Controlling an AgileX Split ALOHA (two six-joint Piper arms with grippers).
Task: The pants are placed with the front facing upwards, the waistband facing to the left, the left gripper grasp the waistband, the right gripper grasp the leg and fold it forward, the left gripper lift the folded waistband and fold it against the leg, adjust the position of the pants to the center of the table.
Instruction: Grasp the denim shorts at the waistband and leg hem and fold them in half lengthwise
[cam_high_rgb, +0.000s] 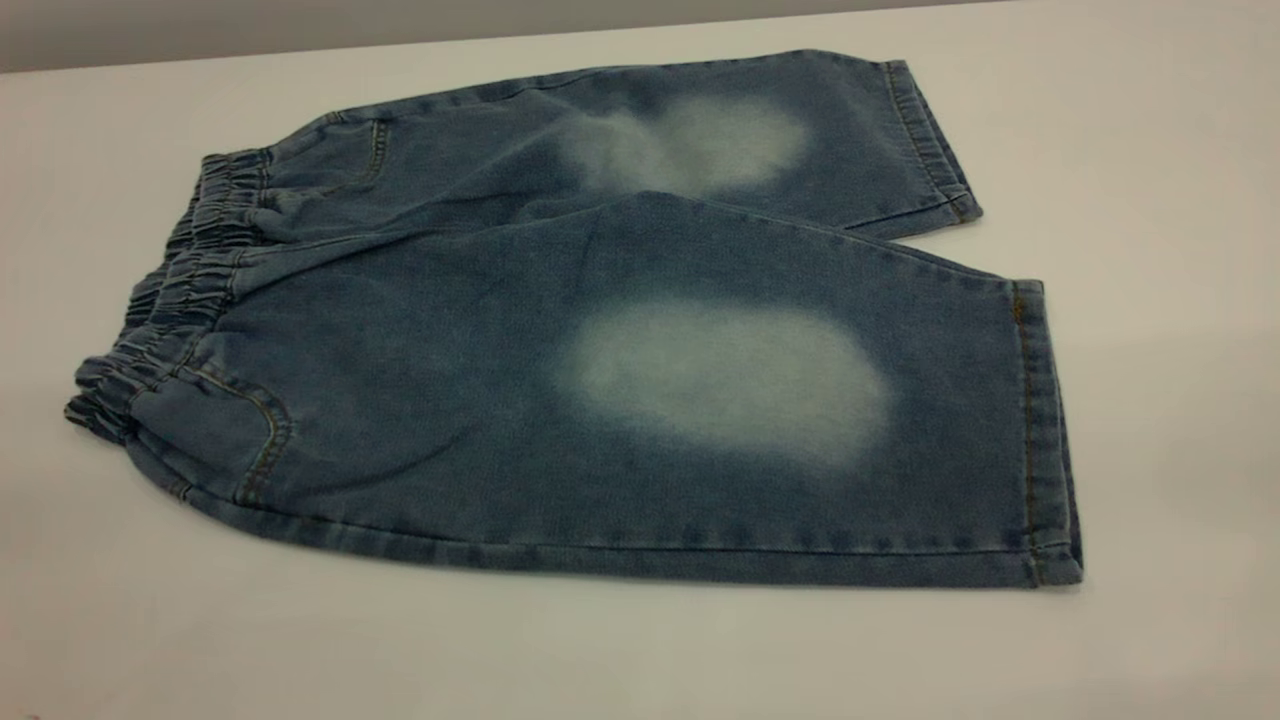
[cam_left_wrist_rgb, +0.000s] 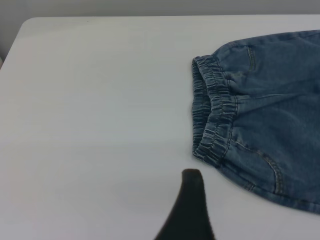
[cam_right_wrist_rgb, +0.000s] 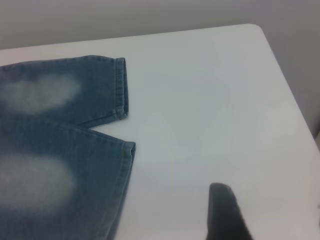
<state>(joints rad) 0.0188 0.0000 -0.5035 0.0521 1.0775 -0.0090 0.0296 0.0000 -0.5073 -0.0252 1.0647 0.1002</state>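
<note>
Pants (cam_high_rgb: 600, 380) are lying flat mid-table (cam_high_rgb: 150, 620), waistband (cam_high_rgb: 170, 300) at 9 o'clock, unfolded, while left gripper (cam_left_wrist_rgb: 187, 210) and right gripper (cam_right_wrist_rgb: 227, 212), finger spacing impossible to tell, are likely needing to close in for 2 grasps.

The exterior camera looks down close over the blue denim pants (cam_high_rgb: 600, 380); each wrist camera views one end from above the white table (cam_left_wrist_rgb: 100, 100).

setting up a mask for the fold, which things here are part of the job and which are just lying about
Part of the job:
pants
waistband
leg
table
left end effector, off the table's waistband side
right end effector, off the hem side

Lying about:
nothing else in view
</note>
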